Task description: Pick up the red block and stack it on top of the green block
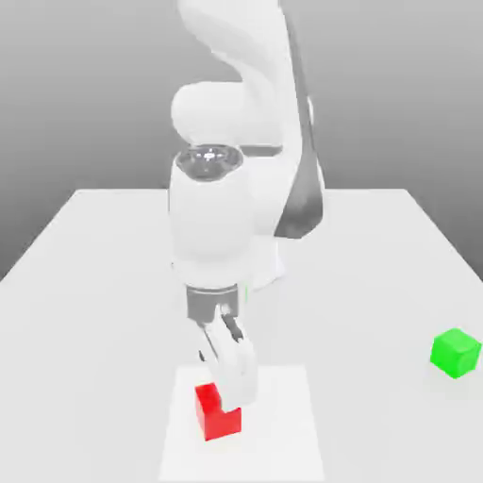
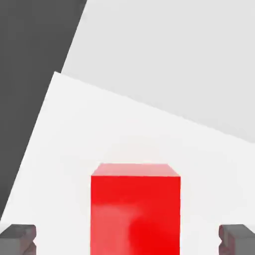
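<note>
Hand view shows the end effector [image 2: 127,240] spread open astride the red block [image 2: 135,214]; only the exterior view adds the green block [image 1: 456,353].

lighting and surface glare in a bright, evenly lit render.
exterior view: the white robot arm [image 1: 212,222] nearly merges with the pale table [image 1: 94,311]; small highlights mark its dark grey glossy cap [image 1: 209,161]. hand view: a paler reflection covers part of the bright red cube [image 2: 134,214].
</note>
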